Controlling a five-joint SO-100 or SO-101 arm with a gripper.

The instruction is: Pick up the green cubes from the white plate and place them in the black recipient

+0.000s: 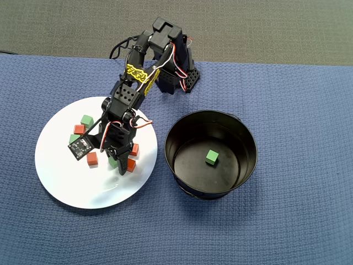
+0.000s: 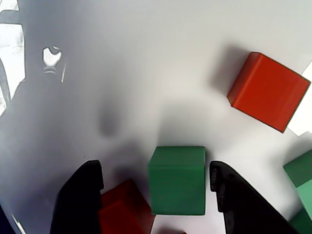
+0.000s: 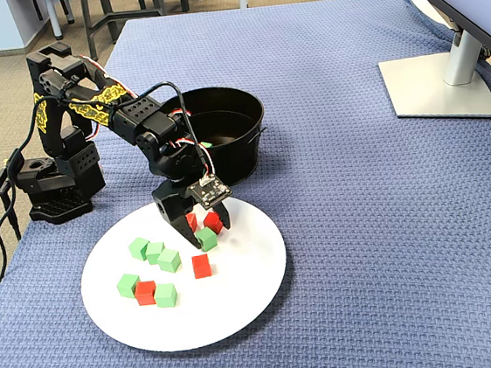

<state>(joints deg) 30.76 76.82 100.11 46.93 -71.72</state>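
A: Where is the gripper (image 2: pixel 156 183) right now?

B: Low over the white plate (image 3: pixel 240 303), fingers spread apart with one green cube (image 2: pixel 177 180) between them. In the wrist view there is a thin gap between the cube and the right finger (image 2: pixel 234 204), and more room on the left, where a red cube (image 2: pixel 124 209) sits against the left finger (image 2: pixel 78 200). Nothing is clamped.

A: How crowded is the plate?

B: In the fixed view the blocks bunch toward the middle and left; the near and right parts of the plate are bare out to the rim. Another red cube (image 2: pixel 268 90) lies apart, up and to the right in the wrist view, and more green ones (image 2: pixel 302 170) sit at the right edge.

A: And the black pot (image 1: pixel 179 165)?

B: Just beside the plate, their rims nearly touching in the overhead view. One green cube (image 1: pixel 211 157) lies on its floor, well clear of the tall wall.

A: Surfaces?

B: The plate is smooth and slightly glossy, showing reflections. The cubes are matte with sharp edges. The pot is round with a shiny inside. Everything rests on a blue woven cloth (image 1: pixel 298 232)
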